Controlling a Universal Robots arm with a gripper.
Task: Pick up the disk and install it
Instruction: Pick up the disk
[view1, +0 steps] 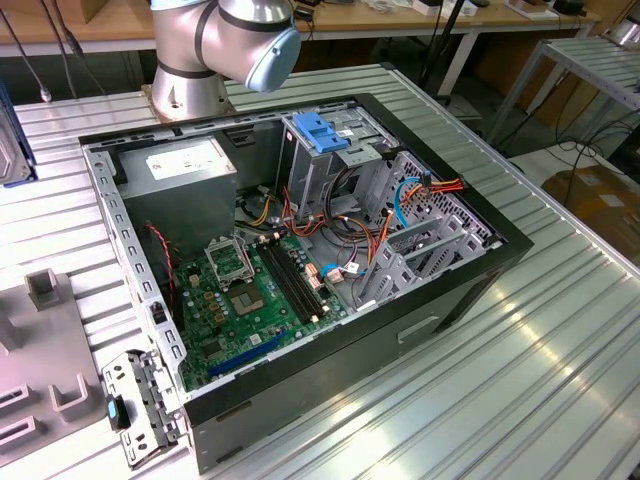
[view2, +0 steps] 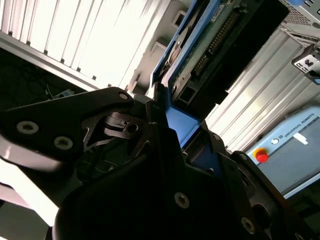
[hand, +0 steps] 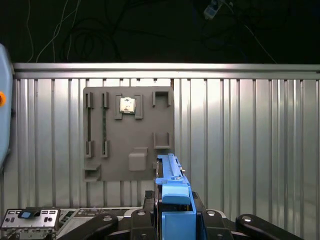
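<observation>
Step 1, the picking up, looks done, and carrying the disk to its place is the step in hand. In both wrist views the gripper (hand: 174, 210) is squeezed tight on the disk (hand: 171, 172), with 1 blue rail pinched between its black fingers (view2: 162, 135). The disk stands on its thin side, up in the air over the ribbed metal tabletop (hand: 240, 150), touching nothing but the gripper. Down below, in the first wrist view, a grey holder plate (hand: 129, 145) lies flat near 1 edge of the tabletop.

In the exterior view the open computer case (view1: 470, 290) sits in the middle of the tabletop. Its drive cage (view1: 330, 175) is by the case wall nearest the robot's base (view1: 200, 60), and a blue latch plate (view1: 318, 130) sits on top of it. A big grey power box (view1: 190, 175) fills the case corner beside it.

I think putting the disk in calls for care. The rails must line up straight with the cage's slot, and the loose orange and red wires (view1: 440, 188) nearby could get in the way. It also needs a firm grip, so the disk does not tip.
</observation>
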